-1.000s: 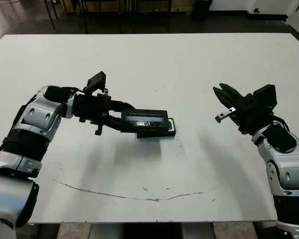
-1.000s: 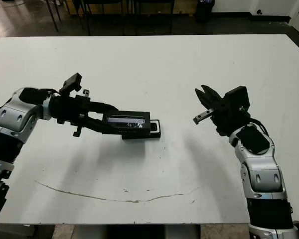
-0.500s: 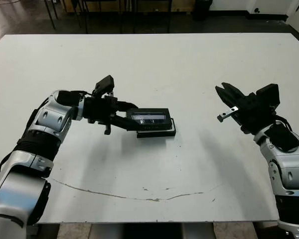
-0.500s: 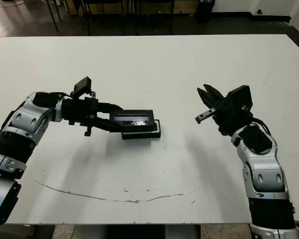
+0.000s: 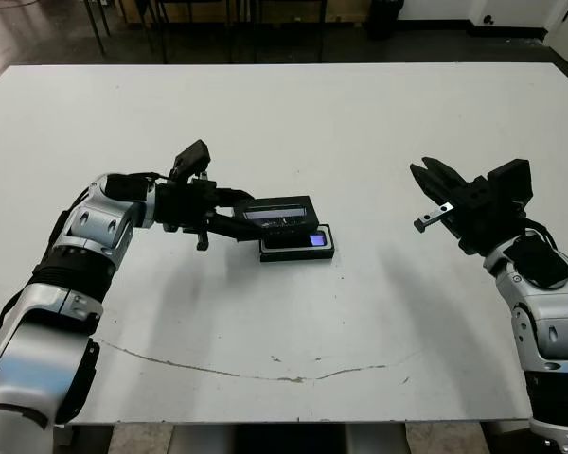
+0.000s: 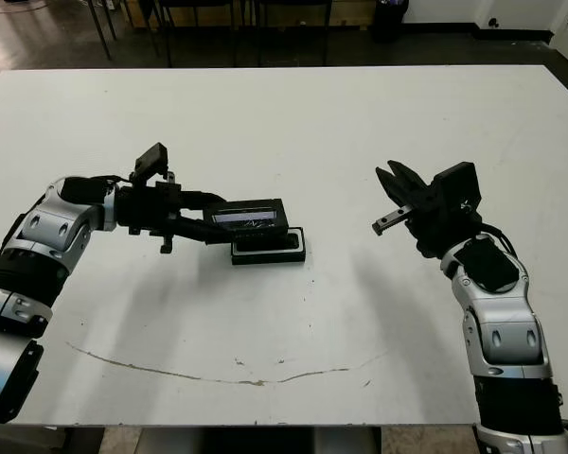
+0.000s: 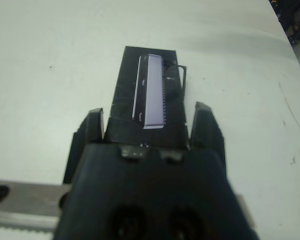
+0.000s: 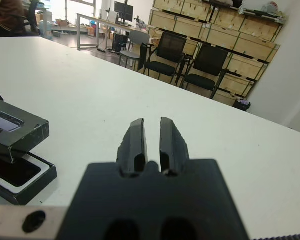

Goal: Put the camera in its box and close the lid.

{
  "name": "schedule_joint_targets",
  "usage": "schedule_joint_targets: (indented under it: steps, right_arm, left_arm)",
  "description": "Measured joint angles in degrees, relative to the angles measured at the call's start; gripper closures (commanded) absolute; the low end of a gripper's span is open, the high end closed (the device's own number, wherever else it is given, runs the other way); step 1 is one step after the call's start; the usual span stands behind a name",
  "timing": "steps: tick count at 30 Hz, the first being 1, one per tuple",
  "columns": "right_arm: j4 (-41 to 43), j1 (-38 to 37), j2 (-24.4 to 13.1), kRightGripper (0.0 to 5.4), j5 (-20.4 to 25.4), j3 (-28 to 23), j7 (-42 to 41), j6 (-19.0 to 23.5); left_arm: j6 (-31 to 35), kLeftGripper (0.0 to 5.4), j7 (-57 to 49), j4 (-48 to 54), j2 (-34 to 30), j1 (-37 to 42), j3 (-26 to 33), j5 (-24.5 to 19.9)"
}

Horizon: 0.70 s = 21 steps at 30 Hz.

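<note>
The left gripper (image 5: 229, 214) clamps the near end of the lid (image 5: 279, 210), its two fingers pressed on the lid's long sides, and holds it just above the box (image 5: 298, 248), offset toward the far side so the box's near strip shows. The lid covers most of the box, and what lies inside is hard to make out: only a dark surface with a small bluish glint at one end appears, so the camera cannot be told for certain. In the left wrist view the lid's glossy window strip (image 7: 153, 91) runs straight away from the gripper. The right gripper (image 6: 391, 196) hovers well off to the box's right, empty, fingers nearly together. Bare white table (image 5: 360, 142) lies open between the two grippers and all around the box.
</note>
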State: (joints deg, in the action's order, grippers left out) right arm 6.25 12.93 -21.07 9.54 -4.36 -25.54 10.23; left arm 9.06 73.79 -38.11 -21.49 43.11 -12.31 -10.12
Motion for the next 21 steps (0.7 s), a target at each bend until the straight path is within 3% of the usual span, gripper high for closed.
schedule_joint_targets:
  steps: [21]
  right_arm:
    - [-1.2, -0.2, 0.0, 5.40, -0.1, -0.3, -0.8, -1.9]
  left_arm:
    - [-1.3, 4.12, 2.0, -6.5, 3.9, 1.9, -1.5, 3.6]
